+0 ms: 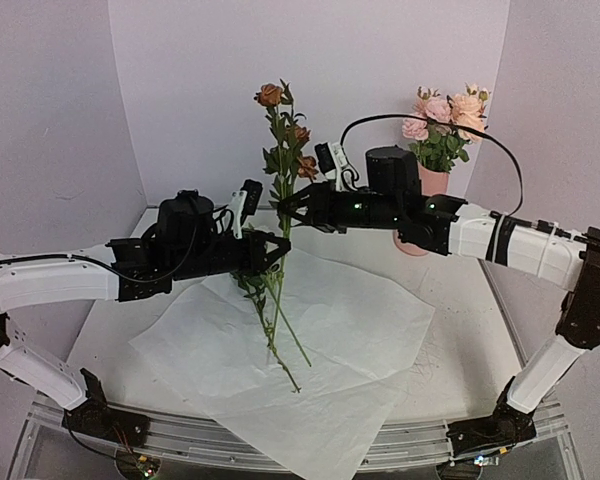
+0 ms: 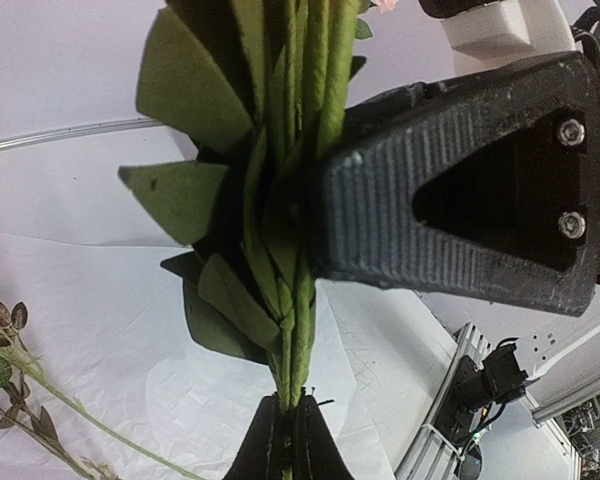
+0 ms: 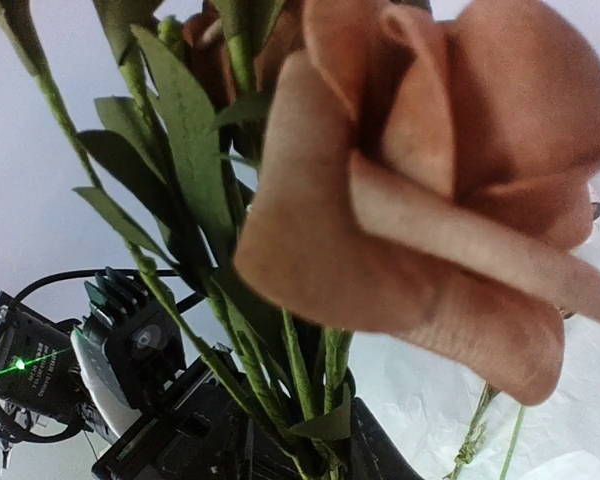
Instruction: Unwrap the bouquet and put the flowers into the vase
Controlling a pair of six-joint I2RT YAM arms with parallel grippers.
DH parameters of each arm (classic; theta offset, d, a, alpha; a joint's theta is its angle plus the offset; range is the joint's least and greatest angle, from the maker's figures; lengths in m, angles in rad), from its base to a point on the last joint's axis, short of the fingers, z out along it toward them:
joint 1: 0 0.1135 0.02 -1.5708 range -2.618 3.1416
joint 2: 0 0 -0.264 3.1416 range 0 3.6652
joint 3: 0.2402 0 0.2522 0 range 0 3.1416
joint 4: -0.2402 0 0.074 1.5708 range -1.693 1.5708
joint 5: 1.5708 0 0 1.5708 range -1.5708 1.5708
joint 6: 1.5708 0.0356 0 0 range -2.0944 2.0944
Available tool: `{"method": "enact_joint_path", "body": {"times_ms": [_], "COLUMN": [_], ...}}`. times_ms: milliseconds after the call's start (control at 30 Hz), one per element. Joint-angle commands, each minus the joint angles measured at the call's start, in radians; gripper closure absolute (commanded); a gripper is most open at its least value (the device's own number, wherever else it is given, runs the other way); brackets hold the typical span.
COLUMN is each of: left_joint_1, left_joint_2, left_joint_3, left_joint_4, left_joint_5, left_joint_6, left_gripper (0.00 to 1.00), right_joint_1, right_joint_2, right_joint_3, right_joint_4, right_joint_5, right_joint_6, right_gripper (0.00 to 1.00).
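Overhead, the left hand clamps the flowers upright over the paper on the bench. The right hand sits by them higher up, with the vase behind it, far right. Left wrist: fingers pinch the stems. Right wrist: a rose fills the view, so I cannot tell that hand's grip.

— Where does the top view sit?
— High behind the arm bases, facing the back wall. The flowers are mid-frame, with the paper below them.
— And the wrist views?
— The left one is very near the flowers, which fill its centre. The right one is nearer still: a rose crowds the upper right and the left arm sits lower left.
— What do they share?
— All three catch the stems.
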Motion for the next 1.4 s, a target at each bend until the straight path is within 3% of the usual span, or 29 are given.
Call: {"method": "enact_joint_path", "body": {"times_ms": [0, 100, 200, 233, 333, 400, 433, 600, 733, 833, 900, 1100, 1233, 1367], "left_joint_1": [-0.006, -0.007, -0.007, -0.006, -0.006, -0.006, -0.005, -0.005, -0.005, -0.005, -0.005, -0.006, -0.005, -0.005], "left_joint_2": [-0.012, -0.015, -0.017, -0.021, -0.047, -0.074, -0.084, -0.109, -0.106, -0.093, -0.084, -0.070, -0.065, -0.054], "left_joint_3": [0.032, 0.028, 0.025, 0.025, 0.003, -0.018, -0.026, -0.048, -0.057, -0.051, -0.041, -0.020, -0.016, -0.004], "left_joint_4": [0.002, 0.001, -0.001, -0.005, -0.016, -0.015, -0.017, -0.042, -0.055, -0.057, -0.058, -0.061, -0.063, -0.067], "left_joint_5": [-0.031, -0.027, -0.022, -0.020, -0.136, -0.175, -0.189, -0.236, -0.274, -0.280, -0.276, -0.257, -0.257, -0.257], "left_joint_6": [0.017, 0.019, 0.022, 0.027, -0.010, -0.021, -0.022, -0.027, -0.046, -0.051, -0.050, -0.041, -0.033, -0.027], "left_gripper": [0.96, 0.95, 0.93, 0.87, 0.36, 0.21, 0.19, 0.17, 0.18, 0.19, 0.19, 0.20, 0.21, 0.21], "right_joint_1": [0.013, 0.013, 0.013, 0.013, 0.013, 0.013, 0.012, 0.006, -0.006, -0.032, -0.075, -0.276, -0.324, -0.350], "right_joint_2": [0.010, 0.013, 0.011, 0.006, -0.024, -0.060, -0.076, -0.191, -0.239, -0.243, -0.244, -0.207, -0.159, -0.085], "right_joint_3": [0.042, 0.042, 0.043, 0.043, 0.029, 0.025, 0.027, 0.012, 0.041, 0.091, 0.123, 0.210, 0.220, 0.269], "right_joint_4": [0.021, 0.016, 0.007, 0.004, -0.017, -0.049, -0.072, -0.168, -0.159, -0.084, -0.009, 0.136, 0.324, 0.407], "right_joint_5": [0.001, 0.006, 0.017, 0.026, 0.085, 0.158, 0.198, 0.563, 0.905, 1.063, 1.087, 0.996, 0.926, 0.890], "right_joint_6": [-0.019, -0.019, -0.024, -0.027, -0.060, -0.120, -0.160, -0.403, -0.617, -0.794, -0.879, -0.911, -1.028, -1.127], "right_gripper": [0.70, 0.89, 0.99, 1.00, 1.00, 1.00, 1.00, 1.00, 1.00, 1.00, 1.00, 1.00, 1.00, 1.00]}}
